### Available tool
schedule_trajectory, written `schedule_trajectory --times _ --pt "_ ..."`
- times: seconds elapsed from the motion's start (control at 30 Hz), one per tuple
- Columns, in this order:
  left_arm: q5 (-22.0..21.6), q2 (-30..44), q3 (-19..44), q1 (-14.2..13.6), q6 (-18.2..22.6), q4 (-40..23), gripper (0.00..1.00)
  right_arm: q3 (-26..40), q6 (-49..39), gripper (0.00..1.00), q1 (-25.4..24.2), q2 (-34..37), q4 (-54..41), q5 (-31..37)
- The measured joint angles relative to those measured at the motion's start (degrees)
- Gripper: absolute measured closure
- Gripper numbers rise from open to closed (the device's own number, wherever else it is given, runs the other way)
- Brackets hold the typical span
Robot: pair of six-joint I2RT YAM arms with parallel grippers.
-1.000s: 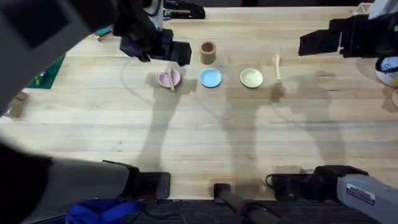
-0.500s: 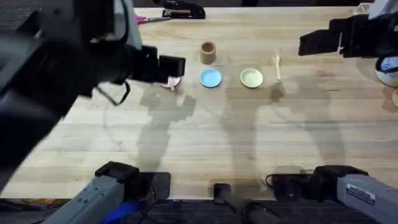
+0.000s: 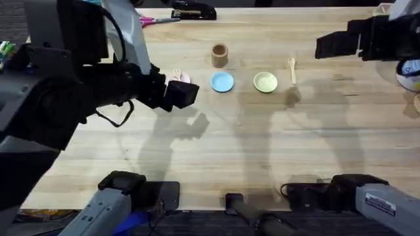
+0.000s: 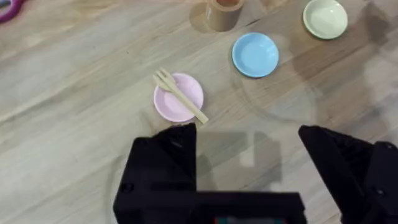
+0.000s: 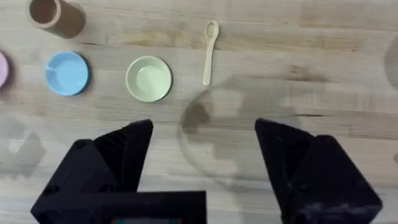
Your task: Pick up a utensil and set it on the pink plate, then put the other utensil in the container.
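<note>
Pale wooden fork, smooth matt pink plate, grained wood table.

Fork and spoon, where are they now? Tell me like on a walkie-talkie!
Both pincers open, holding nothing. Fork lies across pink plate. Spoon on the table beside yellow-green plate, not in the cup yet. Nothing in the way.

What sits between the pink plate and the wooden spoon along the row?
In the overhead view, the blue plate and then the yellow-green plate lie between the pink plate and the spoon, each apart from its neighbours.
</note>
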Motion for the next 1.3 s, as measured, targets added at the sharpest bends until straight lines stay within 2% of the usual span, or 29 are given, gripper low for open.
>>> schedule_trajectory --times 0.23,0.5,0.97,1.3 --pt "7.7 0.7 -0.4 3.5 7.2 0.8 0.005 0.0 0.0 0.003 0.0 0.0 0.0 0.0" --pt "11.8 2.5 -0.5 4.6 9.8 1.4 0.005 0.0 0.0 0.003 0.0 0.0 0.0 0.0" --pt "12.6 2.5 -0.5 4.6 10.1 2.2 0.005 0.1 0.0 0.003 0.0 0.7 0.8 1.1" --pt "12.8 2.5 -0.5 4.6 10.1 2.2 0.006 3.9 0.0 0.004 0.0 10.2 3.1 4.1"
